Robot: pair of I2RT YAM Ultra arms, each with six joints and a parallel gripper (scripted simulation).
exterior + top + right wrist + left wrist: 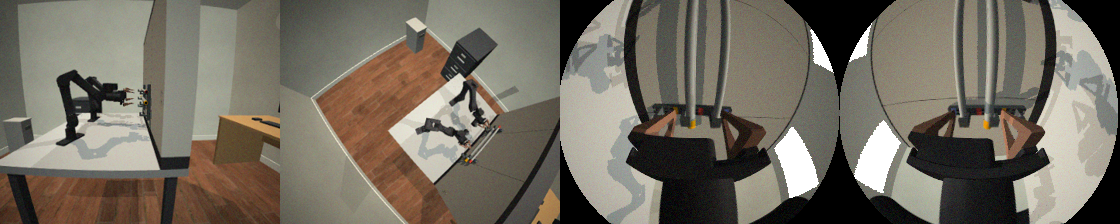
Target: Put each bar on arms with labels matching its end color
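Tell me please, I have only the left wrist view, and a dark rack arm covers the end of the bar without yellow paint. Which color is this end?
Observer: Red. The top view shows red paint at both ends of that bar.
Operator: Thank you. And the right tool, is it already touching a bar?
Observer: No. In the exterior view, the right tool is open, its fingertips short of the bars, with a gap between.
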